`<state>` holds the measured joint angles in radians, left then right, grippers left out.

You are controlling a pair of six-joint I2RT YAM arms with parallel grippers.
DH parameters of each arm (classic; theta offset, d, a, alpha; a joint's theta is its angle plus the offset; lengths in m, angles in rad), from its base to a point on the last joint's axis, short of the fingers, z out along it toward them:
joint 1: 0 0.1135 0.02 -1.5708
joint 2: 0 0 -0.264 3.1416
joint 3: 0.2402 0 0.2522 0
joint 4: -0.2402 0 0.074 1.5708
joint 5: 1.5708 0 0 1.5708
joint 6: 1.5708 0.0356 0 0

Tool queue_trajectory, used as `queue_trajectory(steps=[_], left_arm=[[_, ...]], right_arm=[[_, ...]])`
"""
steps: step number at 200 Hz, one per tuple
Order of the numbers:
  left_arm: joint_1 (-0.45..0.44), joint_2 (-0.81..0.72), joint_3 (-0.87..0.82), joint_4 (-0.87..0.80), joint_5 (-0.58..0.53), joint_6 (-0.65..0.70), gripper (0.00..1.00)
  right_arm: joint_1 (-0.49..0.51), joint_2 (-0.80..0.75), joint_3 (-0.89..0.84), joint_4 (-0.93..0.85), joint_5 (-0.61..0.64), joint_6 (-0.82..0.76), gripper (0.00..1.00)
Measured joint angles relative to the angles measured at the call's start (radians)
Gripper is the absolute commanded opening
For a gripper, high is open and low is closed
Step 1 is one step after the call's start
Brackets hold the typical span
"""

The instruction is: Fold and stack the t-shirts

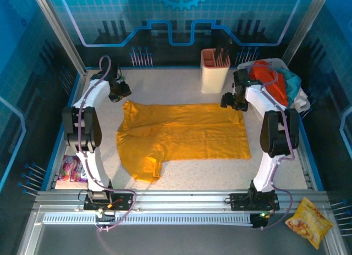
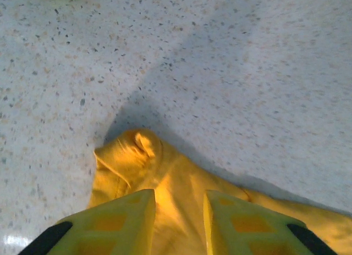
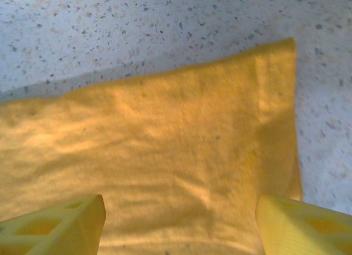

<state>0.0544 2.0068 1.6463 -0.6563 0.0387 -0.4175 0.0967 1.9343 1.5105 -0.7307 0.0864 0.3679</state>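
Bare table [image 1: 209, 170] lies open along the near edge, in front of the mustard-yellow tee [image 1: 184, 137], and along the far edge left of the beige bin [image 1: 214, 71]. That bin and a heaped laundry basket [image 1: 278, 82] crowd the far right corner beside the right gripper [image 1: 231, 101].

The speckled whitish desk [image 1: 220, 170] is carrying a mustard-yellow tee [image 1: 187, 131], which is lying spread across its middle, sleeves toward the left and hem toward the right. The near left sleeve is lying rumpled. In the left wrist view a bunched corner of the tee [image 2: 132, 156] is resting on the bare desk [image 2: 247, 73]. A cream bin [image 1: 214, 73] is standing at the far side, just beyond the tee. A white basket [image 1: 245, 65] is sitting in the far right corner. A pink snack packet [image 1: 72, 170] is lying by the near left edge.
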Motion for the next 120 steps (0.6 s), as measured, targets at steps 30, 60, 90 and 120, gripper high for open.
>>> queue_trajectory(steps=[30,60,90,120], left_arm=[[-0.003,0.084,0.014,-0.020,-0.008,0.007,0.27],[-0.021,0.094,0.014,-0.024,-0.042,0.015,0.27],[-0.048,0.093,0.014,-0.016,-0.080,0.037,0.27],[-0.054,0.095,0.020,-0.021,-0.114,0.064,0.23]], right_arm=[[-0.006,0.106,0.022,0.001,-0.014,-0.003,0.70],[-0.009,0.172,0.040,-0.008,-0.011,-0.003,0.64],[-0.013,0.180,0.055,-0.011,-0.011,-0.005,0.62],[-0.013,0.182,0.055,-0.011,-0.008,-0.004,0.62]])
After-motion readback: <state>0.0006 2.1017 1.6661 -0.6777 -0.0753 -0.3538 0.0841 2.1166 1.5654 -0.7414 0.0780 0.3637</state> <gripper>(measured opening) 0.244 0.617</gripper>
